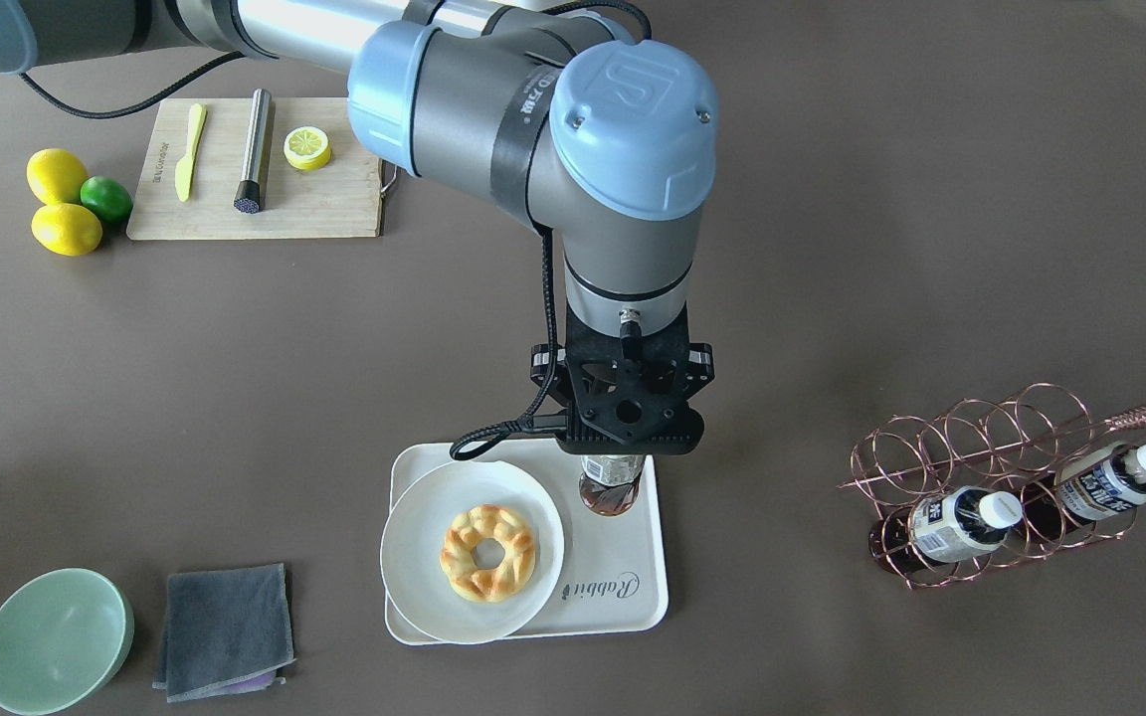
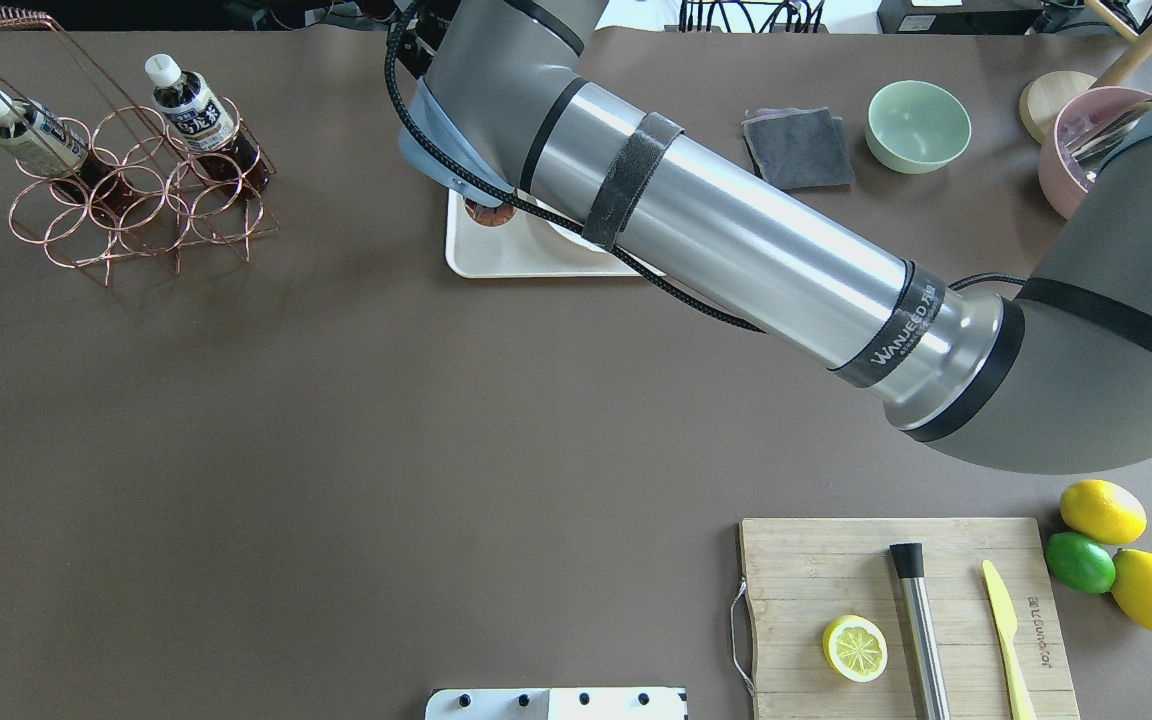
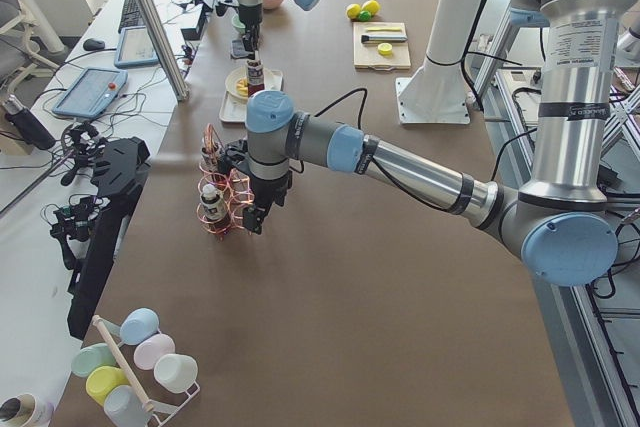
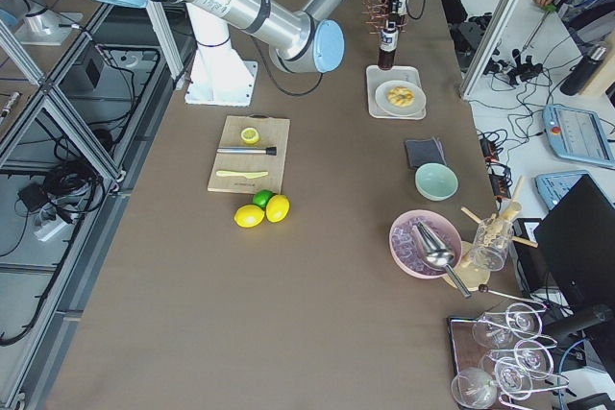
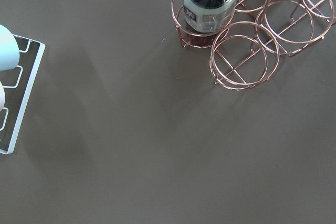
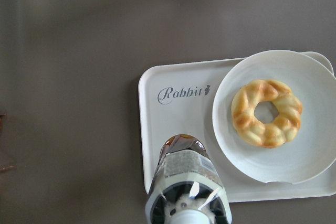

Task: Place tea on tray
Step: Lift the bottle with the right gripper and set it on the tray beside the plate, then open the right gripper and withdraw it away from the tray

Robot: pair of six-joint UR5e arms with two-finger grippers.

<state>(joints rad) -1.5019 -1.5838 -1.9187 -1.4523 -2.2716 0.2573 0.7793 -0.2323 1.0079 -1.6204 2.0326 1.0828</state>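
The tea [image 1: 610,489], a small clear bottle of dark liquid, stands upright over the back corner of the cream tray [image 1: 623,597], beside the white plate [image 1: 414,557] with a pastry ring. My right gripper [image 1: 615,459] is shut on its top from above; I cannot tell whether its base touches the tray. In the right wrist view the tea [image 6: 184,177] is over the tray [image 6: 152,124] near the "Rabbit" lettering. Two more bottles [image 1: 961,522] [image 1: 1115,482] stand in the copper wire rack [image 1: 991,438]. My left gripper [image 3: 255,219] hangs open by the rack.
A wooden cutting board [image 1: 324,209] with a knife, a steel tool and a lemon half lies at the back. Two lemons and a lime [image 1: 105,197] sit beside it. A green bowl [image 1: 56,641] and a grey cloth [image 1: 225,626] are in front.
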